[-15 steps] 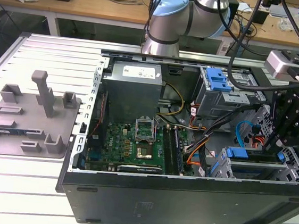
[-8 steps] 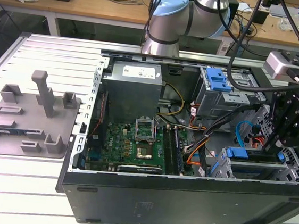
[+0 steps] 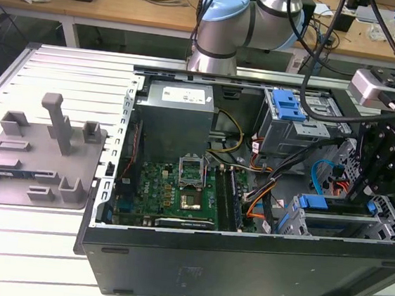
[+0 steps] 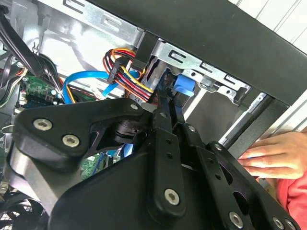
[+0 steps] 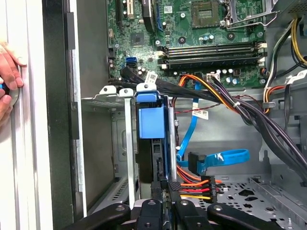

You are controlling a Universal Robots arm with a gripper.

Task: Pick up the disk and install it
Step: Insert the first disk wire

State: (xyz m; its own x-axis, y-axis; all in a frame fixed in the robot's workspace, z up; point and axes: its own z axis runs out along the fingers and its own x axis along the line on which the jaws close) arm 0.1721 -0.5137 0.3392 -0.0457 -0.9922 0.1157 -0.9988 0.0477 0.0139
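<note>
One open black computer case (image 3: 241,266), one grey plastic tray (image 3: 36,166), one green circuit board (image 3: 179,188), one person's hand (image 4: 273,155).

My arm (image 3: 232,17) is silver tubing with pale blue joint caps, and black cables trail along it. My hand (image 4: 165,117) is matte black, built of jointed linkage bars pinned with silver screws, under a grey camera block (image 3: 375,87).

Blue disk (image 5: 152,122) carrier; black gripper (image 5: 168,191); green motherboard (image 3: 179,188); grey fixture tray (image 3: 37,156).
</note>
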